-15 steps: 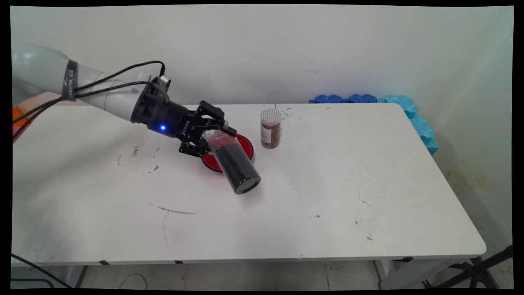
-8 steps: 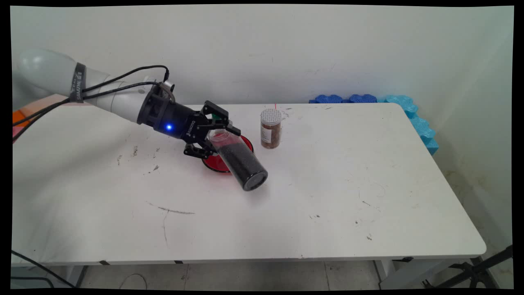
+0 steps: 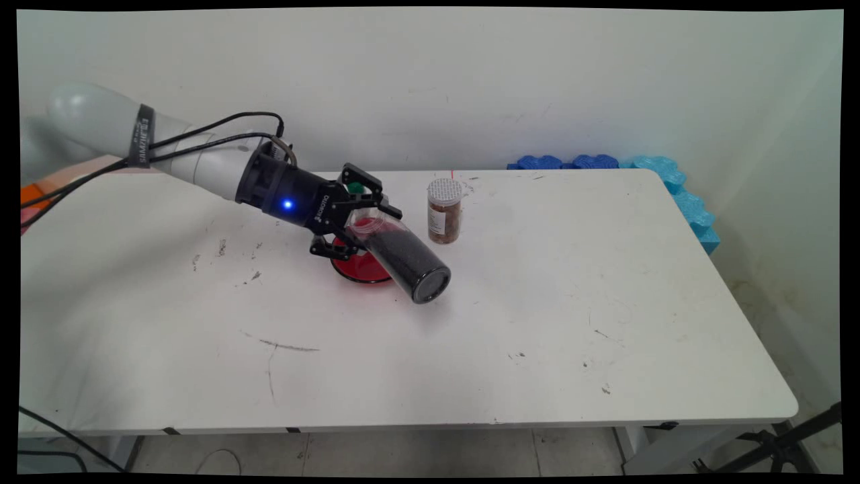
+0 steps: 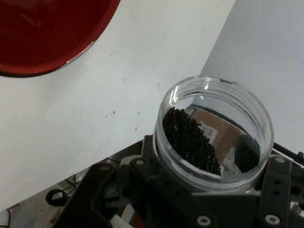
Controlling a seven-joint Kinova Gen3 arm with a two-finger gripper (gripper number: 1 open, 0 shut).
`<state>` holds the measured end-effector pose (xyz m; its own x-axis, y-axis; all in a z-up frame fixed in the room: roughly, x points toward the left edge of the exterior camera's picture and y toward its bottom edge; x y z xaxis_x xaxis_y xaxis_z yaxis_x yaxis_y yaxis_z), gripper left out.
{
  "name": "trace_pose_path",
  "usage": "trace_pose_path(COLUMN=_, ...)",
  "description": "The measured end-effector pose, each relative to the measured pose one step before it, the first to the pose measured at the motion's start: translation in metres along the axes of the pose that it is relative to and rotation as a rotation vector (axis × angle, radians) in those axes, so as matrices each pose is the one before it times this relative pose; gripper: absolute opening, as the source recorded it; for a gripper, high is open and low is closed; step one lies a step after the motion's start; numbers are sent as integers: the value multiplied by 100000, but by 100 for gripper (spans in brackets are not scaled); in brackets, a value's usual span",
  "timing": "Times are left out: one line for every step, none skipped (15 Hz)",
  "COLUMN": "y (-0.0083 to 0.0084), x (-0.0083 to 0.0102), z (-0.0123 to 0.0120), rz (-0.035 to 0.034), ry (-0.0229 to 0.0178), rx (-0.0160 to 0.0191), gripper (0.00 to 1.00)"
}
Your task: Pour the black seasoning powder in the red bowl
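Note:
My gripper (image 3: 363, 218) is shut on the open mouth end of a clear jar (image 3: 403, 259) partly filled with black granules. The jar leans steeply, its closed base low to the right, just above the table. Under the gripper and jar lies a red plate (image 3: 359, 270). In the hand view I look into the jar's open mouth (image 4: 213, 137) and see the black granules (image 4: 190, 142) banked against one side. The red plate (image 4: 42, 33) is at the upper left there, apart from the jar.
An upright spice jar (image 3: 444, 210) with a white perforated lid stands just right of the gripper. A small green thing (image 3: 356, 187) shows behind the gripper. Blue foam pieces (image 3: 672, 181) line the table's far right corner. An orange object (image 3: 30, 195) sits at the left edge.
The arm has moved right and slightly up with the jar. The jar's base has swung right and upward, so it lies flatter.

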<state>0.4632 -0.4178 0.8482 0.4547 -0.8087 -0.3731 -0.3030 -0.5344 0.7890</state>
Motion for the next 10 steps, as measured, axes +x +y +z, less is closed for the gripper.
trace_pose_path(y=7, x=89, z=49, rz=-780, ry=-72, rx=-114, gripper=0)
trace_pose_path(y=3, x=94, z=47, rz=-777, ry=-83, rx=-80, gripper=0)
trace_pose_path(y=10, x=151, z=56, rz=-1162, ry=-100, rx=-159, gripper=0)
trace_pose_path(y=-3, x=100, z=32, rz=-746, ry=-91, rx=-73, gripper=0)
trace_pose_path(y=0, x=159, z=44, rz=-1024, ry=-105, rx=-101, gripper=0)
trace_pose_path(y=14, x=183, z=59, rz=-1147, ry=-239, rx=-164, gripper=0)
trace_pose_path(y=4, x=156, z=42, rz=-1018, ry=-197, rx=-158, gripper=0)
trace_pose_path(y=23, x=135, z=41, rz=-934, ry=-191, rx=-200, gripper=0)
trace_pose_path(y=33, x=151, z=60, rz=-1157, ry=-221, rx=-244, gripper=0)
trace_pose_path(y=32, x=147, z=48, rz=-1141, ry=-201, rx=-250, gripper=0)
